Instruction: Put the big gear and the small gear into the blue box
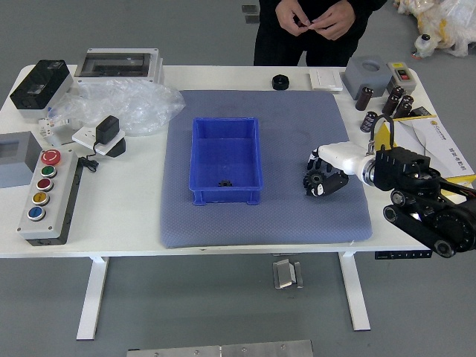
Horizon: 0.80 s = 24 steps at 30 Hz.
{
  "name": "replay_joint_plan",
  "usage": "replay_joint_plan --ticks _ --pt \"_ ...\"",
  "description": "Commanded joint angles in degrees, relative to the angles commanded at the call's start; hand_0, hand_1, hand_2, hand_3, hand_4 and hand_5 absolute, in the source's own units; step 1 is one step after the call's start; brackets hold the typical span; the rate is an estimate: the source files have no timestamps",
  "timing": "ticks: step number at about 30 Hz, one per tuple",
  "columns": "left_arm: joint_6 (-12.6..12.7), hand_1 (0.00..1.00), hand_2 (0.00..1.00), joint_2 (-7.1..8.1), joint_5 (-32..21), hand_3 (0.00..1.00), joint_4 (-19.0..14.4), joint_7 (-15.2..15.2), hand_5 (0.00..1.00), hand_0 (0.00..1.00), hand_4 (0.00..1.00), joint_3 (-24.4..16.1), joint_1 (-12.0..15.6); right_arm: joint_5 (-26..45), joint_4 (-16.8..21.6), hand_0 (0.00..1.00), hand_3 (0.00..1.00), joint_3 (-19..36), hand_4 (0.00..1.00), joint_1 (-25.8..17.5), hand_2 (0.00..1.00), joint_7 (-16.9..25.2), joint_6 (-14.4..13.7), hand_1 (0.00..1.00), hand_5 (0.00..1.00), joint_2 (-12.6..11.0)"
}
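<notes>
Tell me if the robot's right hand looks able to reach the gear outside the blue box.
Probably yes: the right hand is right at the gear, and nothing visible stands between them.

Your right arm [420,195] reaches toward the blue box [227,197] from its right, robot hand [341,157] angled down; beyond the box, a person's hands [335,20] are close together.
</notes>
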Motion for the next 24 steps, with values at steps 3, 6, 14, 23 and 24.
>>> replay_joint_plan --ticks 3,6,14,23,24 --pt "0.0 0.828 0.811 -0.04 0.0 0.832 0.0 0.0 0.303 0.858 0.698 -0.01 0.02 -0.11 0.01 0.574 0.643 -0.17 0.852 -0.12 0.617 -0.04 -0.11 0.518 0.362 0.05" --pt "-0.01 0.828 0.811 -0.06 0.0 0.832 0.0 0.01 0.303 0.858 0.698 -0.02 0.03 -0.21 0.02 0.574 0.643 -0.37 0.852 -0.26 0.617 -0.08 -0.16 0.518 0.362 0.11" --pt "-0.01 0.827 0.811 -0.05 0.05 0.832 0.0 0.0 0.303 0.858 0.698 -0.1 -0.03 -0.9 -0.02 0.545 0.639 -0.7 0.807 -0.62 0.578 -0.3 -0.68 0.487 0.321 0.27" --pt "-0.03 0.828 0.812 -0.09 0.18 0.832 0.0 0.02 0.303 0.858 0.698 -0.15 0.0 -2.37 -0.2 0.542 0.644 -1.07 0.68 -1.01 0.552 -0.65 -3.83 0.462 0.233 0.55" --pt "-0.03 0.828 0.812 -0.09 0.16 0.832 0.0 0.02 0.303 0.858 0.698 -0.12 0.02 -2.53 -0.2 0.542 0.644 -1.04 0.68 -1.05 0.552 -0.6 -4.31 0.462 0.233 0.57"
